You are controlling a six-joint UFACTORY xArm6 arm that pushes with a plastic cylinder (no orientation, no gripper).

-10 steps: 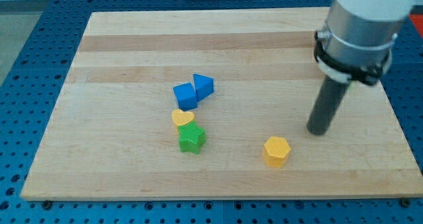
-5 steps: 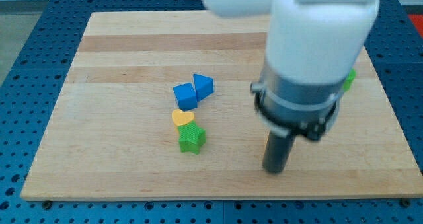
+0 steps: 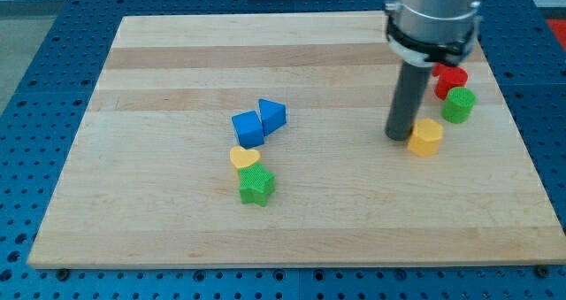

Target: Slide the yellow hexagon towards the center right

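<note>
The yellow hexagon [image 3: 426, 136] lies at the board's centre right. My tip [image 3: 399, 137] rests on the board at the hexagon's left side, touching or nearly touching it. A green block [image 3: 458, 105] sits just up and right of the hexagon, with a red block [image 3: 451, 80] above it, partly hidden by the arm.
Near the board's middle left, two blue blocks [image 3: 248, 127] [image 3: 272, 115] sit side by side. Below them lie a yellow heart [image 3: 245, 157] and a green star [image 3: 256, 187], touching. The wooden board [image 3: 141, 211] lies on a blue pegboard table.
My tip swung round to the hexagon's left, then pushed it up and right, from the lower middle to the centre right beside the green and red blocks.
</note>
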